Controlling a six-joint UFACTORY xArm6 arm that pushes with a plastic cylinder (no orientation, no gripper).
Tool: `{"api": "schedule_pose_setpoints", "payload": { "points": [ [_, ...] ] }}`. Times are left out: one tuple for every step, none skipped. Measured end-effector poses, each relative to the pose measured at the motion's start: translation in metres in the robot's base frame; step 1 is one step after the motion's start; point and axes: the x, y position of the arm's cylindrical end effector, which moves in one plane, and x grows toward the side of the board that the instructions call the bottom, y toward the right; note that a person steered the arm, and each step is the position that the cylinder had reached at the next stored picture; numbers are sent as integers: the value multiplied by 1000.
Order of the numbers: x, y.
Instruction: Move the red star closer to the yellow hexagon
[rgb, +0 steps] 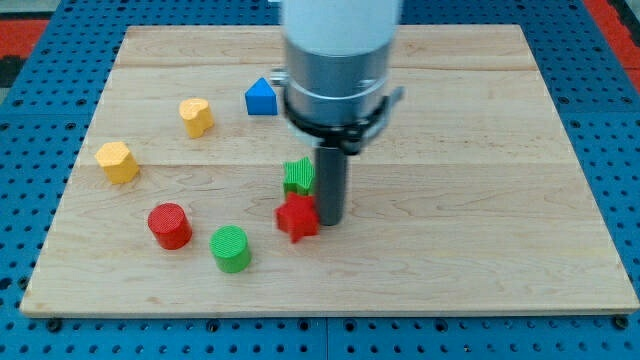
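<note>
Wooden table, pale planks, sits on a blue pegboard.

Red star lies just left of centre, toward the near half of the table. My tip is down at the star's right side, touching it or very nearly so; the contact line itself is hard to read. Dark rod rises from there into a grey and white arm housing that covers the far centre of the table.

Green block, ridged and possibly star-shaped, sits just beyond the red star on the far side, close against the rod's left face. The two look near touching.

Yellow hexagon is at the left side of the table, well apart from the red star. Red cylinder and green cylinder lie between them on the near side, the red one closer to the hexagon, the green one nearer the star.

Second yellow block, rounded and perhaps heart-shaped, sits farther back, right of the hexagon. Blue block, with a peaked top like a small house, lies on the far side just left of the arm housing.

No gripper on this arm, only the rod, so nothing to record as apart or together.
</note>
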Motion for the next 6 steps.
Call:
{"api": "schedule_pose_setpoints", "payload": {
  "points": [
    [15,-7],
    [13,-36],
    [-13,-74],
    [-27,-99],
    [-52,-100],
    [-65,-94]
  ]
}}
